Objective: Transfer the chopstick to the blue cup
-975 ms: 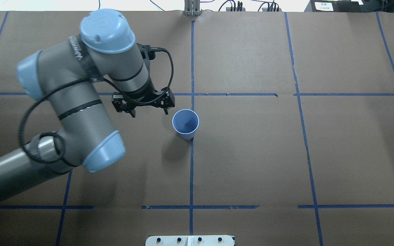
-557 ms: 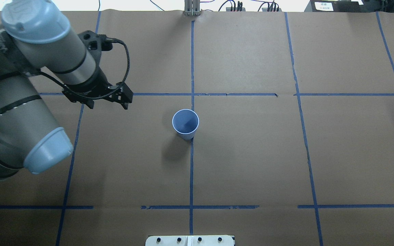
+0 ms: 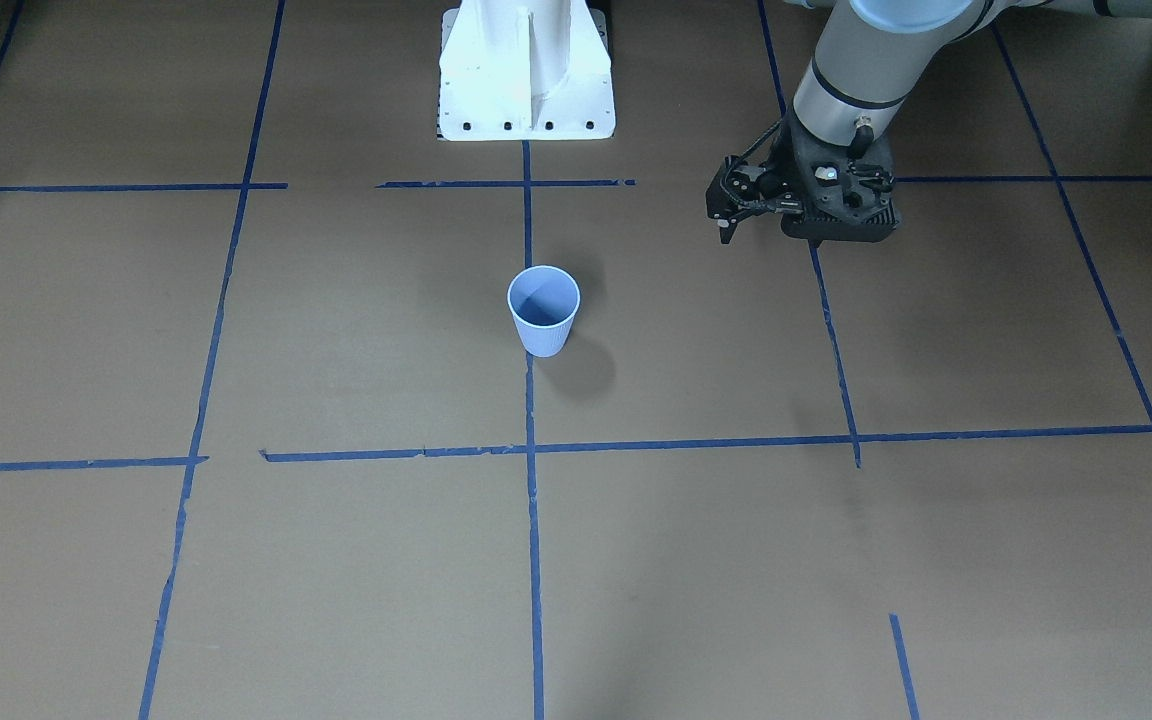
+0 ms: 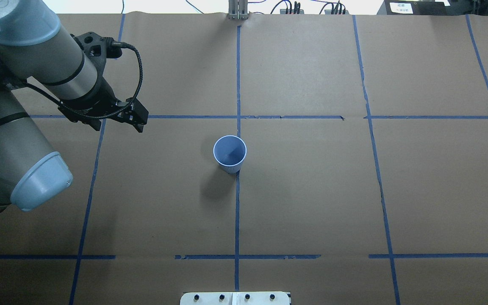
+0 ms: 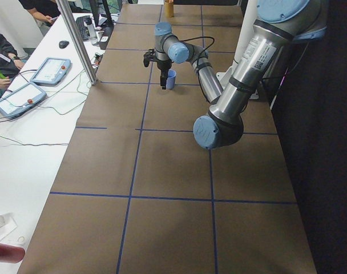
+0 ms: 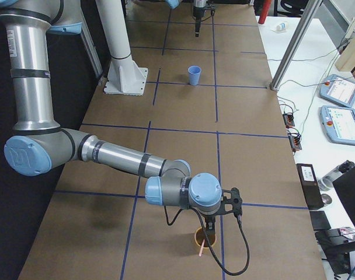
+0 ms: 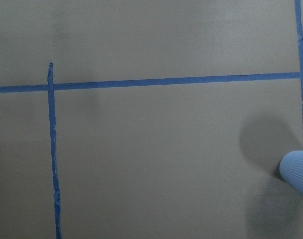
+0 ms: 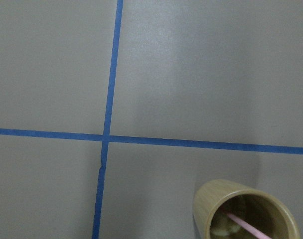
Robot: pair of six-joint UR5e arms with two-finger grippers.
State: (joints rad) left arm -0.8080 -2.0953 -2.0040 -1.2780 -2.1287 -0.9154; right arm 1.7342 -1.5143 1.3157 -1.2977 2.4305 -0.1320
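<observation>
The blue cup (image 4: 230, 153) stands upright and empty near the table's middle; it also shows in the front view (image 3: 543, 312) and at the left wrist view's right edge (image 7: 298, 169). My left gripper (image 4: 118, 126) is open and empty, well to the left of the cup and above the table. The pink chopstick (image 8: 247, 226) leans inside a tan cup (image 8: 241, 209) at the table's right end, its tip sticking out (image 6: 201, 249). My right gripper (image 6: 205, 232) hangs just over that tan cup; I cannot tell whether it is open or shut.
Blue tape lines cross the brown paper. The white robot base (image 3: 526, 80) stands at the robot's side of the table. A metal post (image 6: 294, 41) and teach pendants (image 6: 340, 93) stand on the operators' side.
My left gripper has moved left, away from the blue cup, staying open. The cup has not moved.
</observation>
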